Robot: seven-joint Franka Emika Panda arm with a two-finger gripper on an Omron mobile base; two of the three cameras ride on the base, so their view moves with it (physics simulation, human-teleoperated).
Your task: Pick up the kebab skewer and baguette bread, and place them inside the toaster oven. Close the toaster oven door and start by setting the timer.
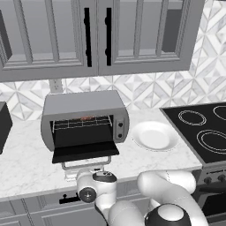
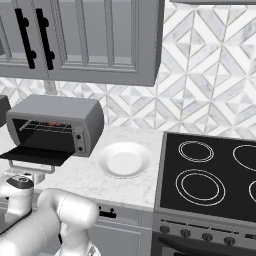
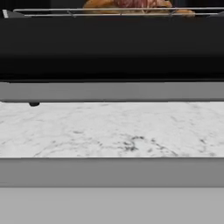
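The grey toaster oven [image 1: 84, 108] [image 2: 60, 112] stands on the marble counter with its door [image 1: 84, 151] [image 2: 31, 156] folded down flat. The door's silver bar handle [image 1: 86, 164] points toward me. On the wire rack inside lie the golden-brown baguette bread [image 3: 98, 4] and the reddish kebab skewer [image 3: 140, 3], side by side and touching. My gripper [image 1: 90, 172] [image 2: 22, 177] hangs low at the counter's front edge, just under the handle. Its fingers are hidden, so I cannot tell how the jaws stand. In the hand view the oven's dark opening [image 3: 112, 48] spans the picture above the marble.
A white plate [image 1: 154, 135] [image 2: 124, 159] sits right of the oven. Beyond it lies the black cooktop [image 1: 203, 128] [image 2: 210, 175]. A black box appliance [image 1: 3, 126] stands at the far left. Wall cabinets [image 1: 97, 35] hang above the oven.
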